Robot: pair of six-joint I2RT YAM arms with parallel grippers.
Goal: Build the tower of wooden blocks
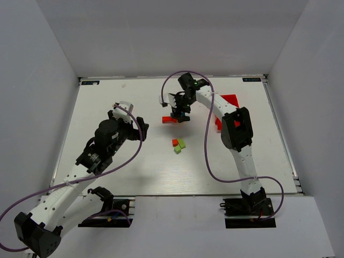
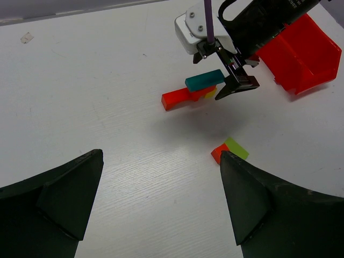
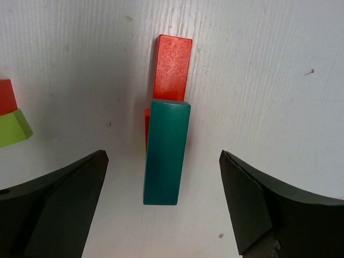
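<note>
The wood block tower [image 1: 171,121] is sitting on the white worktop [image 1: 161,177], just toward 12 o'clock from its middle in the top view. It is looking low and only partly built. A red bar [image 3: 173,67] is lying flat at the base. A teal bar [image 3: 166,153] is resting on top along the same line, covering one end of the red bar and overhanging past it. From the left wrist view, a small yellow piece [image 2: 210,92] and an orange-red piece [image 2: 199,95] are showing under the teal bar's far end. How they are carrying it I cannot tell.

The right hand [image 1: 180,115] is hanging directly over the tower with its jaws standing wide. The teal bar is lying between the fingers, with clear gaps on both sides, so nothing is being gripped.

Toward 5 o'clock from the tower, apart from it, an orange-red block [image 2: 219,152] and a lime green block [image 2: 236,146] are lying on the worktop, touching each other.

A red bin [image 2: 301,54] is standing at about 2 o'clock from the tower.

The left hand [image 2: 161,161] is hovering at about 8 o'clock from the tower, with its jaws spread wide and nothing between them.
</note>
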